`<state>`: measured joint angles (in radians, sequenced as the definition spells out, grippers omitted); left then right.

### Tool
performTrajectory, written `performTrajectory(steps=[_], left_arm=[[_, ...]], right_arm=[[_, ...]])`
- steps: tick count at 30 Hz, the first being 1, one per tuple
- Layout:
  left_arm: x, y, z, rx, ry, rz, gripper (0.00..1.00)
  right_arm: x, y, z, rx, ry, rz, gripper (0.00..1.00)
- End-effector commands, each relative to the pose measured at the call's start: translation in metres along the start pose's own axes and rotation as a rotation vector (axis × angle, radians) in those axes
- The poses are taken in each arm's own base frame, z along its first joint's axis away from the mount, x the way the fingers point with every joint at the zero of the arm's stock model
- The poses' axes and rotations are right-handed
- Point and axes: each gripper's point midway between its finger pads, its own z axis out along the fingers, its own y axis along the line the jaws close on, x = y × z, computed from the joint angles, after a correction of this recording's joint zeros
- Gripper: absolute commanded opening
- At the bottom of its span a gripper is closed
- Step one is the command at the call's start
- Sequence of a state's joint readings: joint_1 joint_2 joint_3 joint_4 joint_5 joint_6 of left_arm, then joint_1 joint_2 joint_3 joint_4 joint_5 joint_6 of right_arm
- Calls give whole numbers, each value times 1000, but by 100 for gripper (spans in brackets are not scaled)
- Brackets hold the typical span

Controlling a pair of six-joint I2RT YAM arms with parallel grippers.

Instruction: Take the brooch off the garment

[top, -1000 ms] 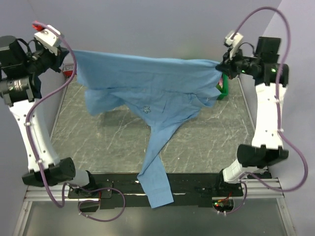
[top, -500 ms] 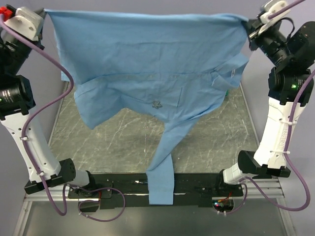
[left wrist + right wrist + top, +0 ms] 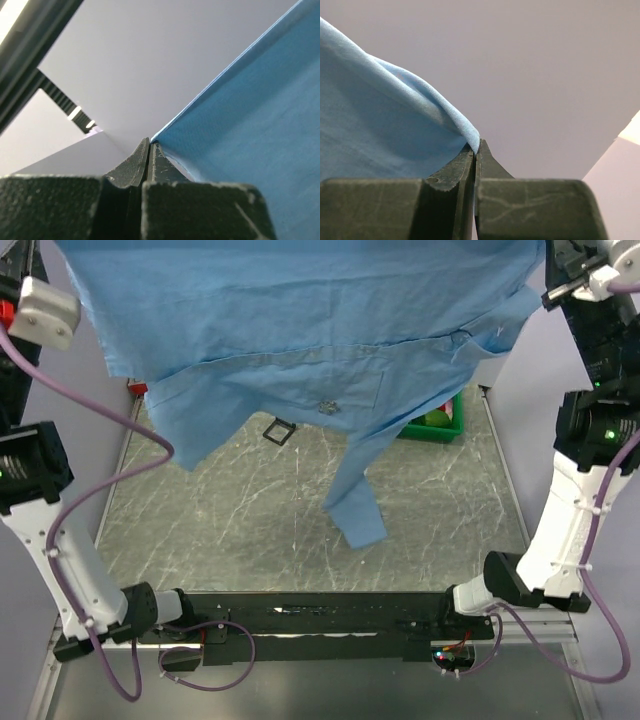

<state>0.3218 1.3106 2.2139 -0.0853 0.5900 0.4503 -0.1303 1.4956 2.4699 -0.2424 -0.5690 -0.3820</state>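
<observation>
Where the garment (image 3: 300, 320) hangs: stretched between the two raised arms, across the top of the overhead view and well above the surface (image 3: 250, 540).
Garment look: light blue button-up shirt, spread wide like a sheet, with the top edge pulled fairly straight.
Garment material: thin woven cloth, creased, with seams showing as faint lines.
Garment long axis: side to side, from one arm to the other.
Sleeve (image 3: 358, 500): one long sleeve hangs from the middle toward the near edge. Whether its cuff touches the surface cannot be told.
Brooch (image 3: 326, 407): a tiny dull, metallic-looking speck with an irregular outline, pinned low on the middle of the spread cloth, just above where the sleeve drops.
Brooch direction: too small to tell which way it points or how its long axis lies.
Left end effector (image 3: 149, 150): dark fingers pressed together, pinching a corner of the blue cloth at their tips.
Right end effector (image 3: 475, 152): fingers clamped together on a bunched fold of the same cloth.
Surface: grey, marbled with pale veins.
Green bin (image 3: 445, 425): on the far right of the surface, partly hidden by the cloth.
Black square frame (image 3: 279, 430): small and flat on the surface, just below the cloth's lower edge.
</observation>
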Motion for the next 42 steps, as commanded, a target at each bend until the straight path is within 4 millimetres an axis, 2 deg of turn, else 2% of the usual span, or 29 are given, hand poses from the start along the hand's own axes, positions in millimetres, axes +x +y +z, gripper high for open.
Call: performTrajectory(steps=[1,2,3,4,6,7,9,10,11,12,13,15,16,21,22,25,27,28,30,31,32,33,35,36,37,38,39,41,42], left_arm=[[-17,36,-25,-169,56,149,1],[-23,37,-29,-178,50,152,1],[-34,40,-36,-198,44,160,1],[-32,39,-38,-197,52,151,1],[-31,29,-45,-166,79,117,1],[-19,19,-46,-132,109,91,1],[4,-5,-53,-54,182,30,1],[16,-27,-59,15,205,-7,1],[27,-39,-64,52,234,-25,1],[38,-52,-71,85,268,-52,1],[60,-76,-84,139,331,-106,1],[75,-99,-102,188,389,-146,1],[104,-127,-119,252,471,-195,1],[162,-205,-175,421,640,-336,1],[180,-227,-190,459,685,-385,1],[217,-267,-210,516,763,-499,1],[237,-282,-209,527,778,-523,1],[258,-299,-214,551,827,-557,1],[271,-322,-205,593,830,-563,1],[294,-339,-210,604,895,-576,1],[300,-353,-205,617,901,-585,1],[320,-370,-207,624,946,-605,1],[336,-384,-194,605,968,-596,1],[354,-401,-198,621,1017,-608,1],[361,-400,-187,597,1025,-603,1],[370,-405,-186,579,1072,-571,13],[381,-414,-187,577,1114,-567,23],[378,-402,-170,520,1130,-545,39],[367,-390,-160,493,1099,-541,44]], right_arm=[[-32,-14,-30,88,-11,-68,0],[-30,-8,-35,69,2,-69,0],[-45,-1,-48,53,-7,-97,0],[-23,8,-50,27,39,-75,0],[-29,22,-66,-7,47,-83,0],[0,36,-71,-38,115,-34,0],[9,51,-86,-68,158,-1,0],[38,66,-92,-104,221,37,0],[52,78,-100,-130,262,62,0],[52,85,-110,-141,269,67,0],[79,101,-118,-169,326,102,0],[95,120,-138,-212,386,118,0],[118,135,-150,-238,444,157,0],[159,196,-208,-368,616,313,0],[176,210,-219,-393,657,346,0],[215,232,-238,-421,744,385,0],[245,243,-244,-449,806,411,0],[259,247,-244,-450,823,420,0],[296,252,-244,-426,909,472,0],[308,252,-239,-416,920,481,0],[319,253,-236,-414,940,500,0],[348,263,-238,-410,1016,565,0],[367,258,-221,-383,1050,596,0],[396,269,-226,-376,1136,648,0],[403,261,-212,-358,1140,644,0],[414,263,-211,-350,1186,652,17],[438,259,-211,-294,1259,645,25],[448,253,-207,-245,1282,625,35],[443,247,-202,-234,1251,601,40]])
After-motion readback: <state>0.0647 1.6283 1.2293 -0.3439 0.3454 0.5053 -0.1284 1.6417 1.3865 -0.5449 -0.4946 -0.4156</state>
